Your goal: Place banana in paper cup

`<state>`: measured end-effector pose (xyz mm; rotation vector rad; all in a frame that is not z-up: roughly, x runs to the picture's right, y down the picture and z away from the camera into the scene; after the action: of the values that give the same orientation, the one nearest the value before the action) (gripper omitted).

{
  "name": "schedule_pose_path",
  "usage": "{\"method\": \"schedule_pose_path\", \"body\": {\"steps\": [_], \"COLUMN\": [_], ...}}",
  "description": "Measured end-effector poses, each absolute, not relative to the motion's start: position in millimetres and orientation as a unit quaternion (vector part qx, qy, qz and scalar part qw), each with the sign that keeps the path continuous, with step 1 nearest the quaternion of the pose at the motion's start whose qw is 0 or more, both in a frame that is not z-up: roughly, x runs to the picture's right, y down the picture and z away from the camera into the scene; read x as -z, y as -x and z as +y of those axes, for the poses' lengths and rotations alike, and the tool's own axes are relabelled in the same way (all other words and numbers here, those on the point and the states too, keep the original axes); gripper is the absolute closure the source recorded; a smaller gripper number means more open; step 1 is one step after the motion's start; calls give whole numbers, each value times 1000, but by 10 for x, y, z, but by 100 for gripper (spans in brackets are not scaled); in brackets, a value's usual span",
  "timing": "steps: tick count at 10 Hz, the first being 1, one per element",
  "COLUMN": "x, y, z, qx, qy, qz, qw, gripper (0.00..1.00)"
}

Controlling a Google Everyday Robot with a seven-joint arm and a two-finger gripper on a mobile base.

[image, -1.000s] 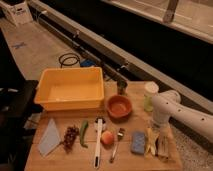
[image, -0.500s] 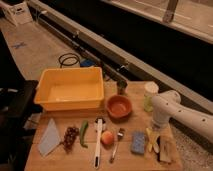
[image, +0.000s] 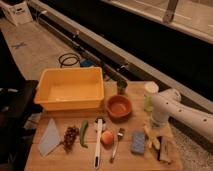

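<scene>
The pale-yellow banana (image: 150,136) lies on the wooden table (image: 75,161) at the front right, just right of the blue sponge (image: 138,142). The off-white paper cup (image: 151,89) stands upright behind it, right of the orange bowl (image: 119,106). My white arm (image: 185,116) reaches in from the right and bends down. My gripper (image: 160,144) is low over the table, closed on the banana. A dark object lies beside the fruit.
A big yellow tub (image: 70,90) fills the back left. A small dark cup (image: 121,87) stands behind the bowl and a greenish cup (image: 148,104) in front of the paper cup. Grapes (image: 70,137), a green pepper (image: 83,133), a peach (image: 107,138), utensils (image: 97,145) and a white napkin (image: 49,138) line the front.
</scene>
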<state>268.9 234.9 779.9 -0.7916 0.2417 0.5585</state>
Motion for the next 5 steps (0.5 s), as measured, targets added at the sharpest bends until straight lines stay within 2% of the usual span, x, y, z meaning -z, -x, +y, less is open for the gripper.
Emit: {"method": "schedule_pose_path", "body": {"steps": [5], "x": [-7851], "y": [-2504], "z": [1542], "qx": [-261], "qy": [332], "qz": [88], "qw": [902], "gripper": [100]}}
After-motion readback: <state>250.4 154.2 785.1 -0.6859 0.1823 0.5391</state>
